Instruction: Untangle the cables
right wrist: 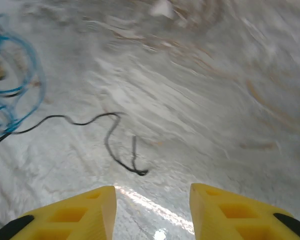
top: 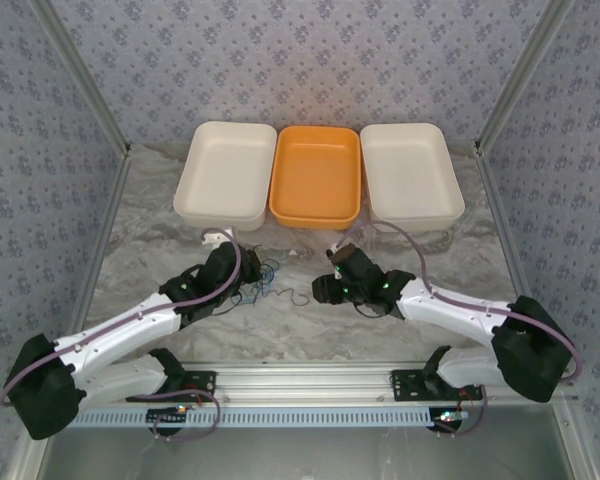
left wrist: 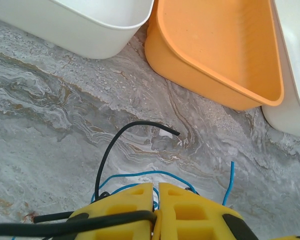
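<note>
- The cables point(top: 269, 281) lie in a small tangle on the marbled tabletop point(top: 310, 335), about midway between its left and right edges and nearer the near edge than the far one
- The left pincer point(top: 248, 287) sits right at the left side of the tangle, touching it
- In the left wrist view, the left pincer point(left wrist: 156, 188) is closed, its yellow fingers point(left wrist: 125, 210) pressed almost together
- A dark cable point(left wrist: 140, 174) runs into the slit between them, so they seem to pinch it
- A dark cable point(left wrist: 135, 124) rises beside the left finger, arches forward and ends free above the tabletop, pointing to the right
- The pinched dark cable crosses the near face of the left finger
- The right pincer point(top: 326, 290) is just right of the tangle, apart from it
- In the right wrist view, the right pincer point(right wrist: 152, 189) is open with only bare tabletop between its yellow fingers point(right wrist: 90, 210)
- That view is blurred; a dark cable point(right wrist: 110, 141) lies in a loose curl just ahead of the fingers, with blue coils point(right wrist: 15, 85) at the picture's left
- Three trays stand in a row along the far edge, close together: a left white tray point(top: 225, 205), an orange tray point(top: 315, 215) and a right white tray point(top: 410, 210), each with a bare floor
</note>
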